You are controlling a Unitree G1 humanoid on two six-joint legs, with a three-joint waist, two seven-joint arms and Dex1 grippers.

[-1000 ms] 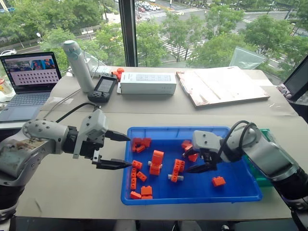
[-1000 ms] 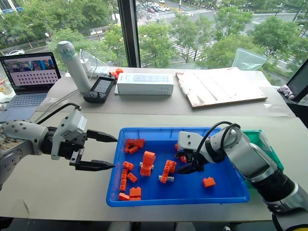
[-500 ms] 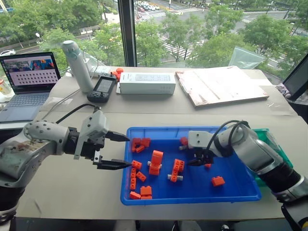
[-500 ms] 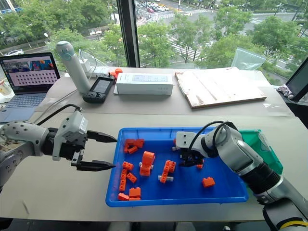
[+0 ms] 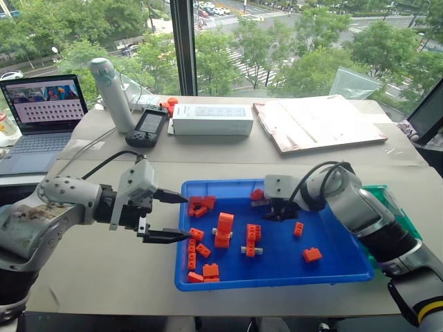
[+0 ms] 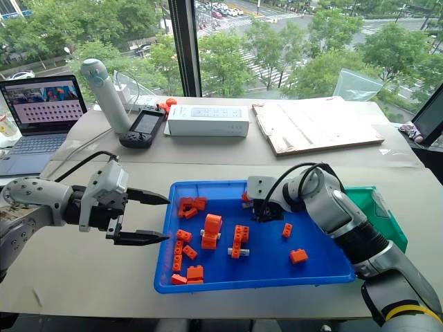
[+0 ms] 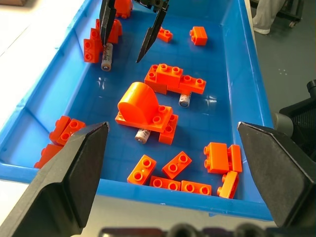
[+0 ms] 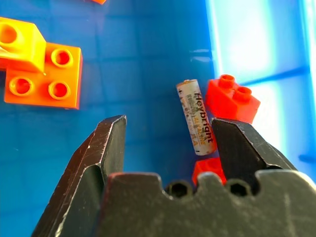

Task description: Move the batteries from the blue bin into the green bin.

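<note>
Silver-grey arms; black cables; 2-fingered black pincer.

Blue bin: bright blue. Bricks inside it: orange, some redder. Battery in the blue bin: silvery-white with dark lettering. Green bin beside the blue bin: green. Both grippers' fingers: black. Table under the blue bin: beige.
</note>
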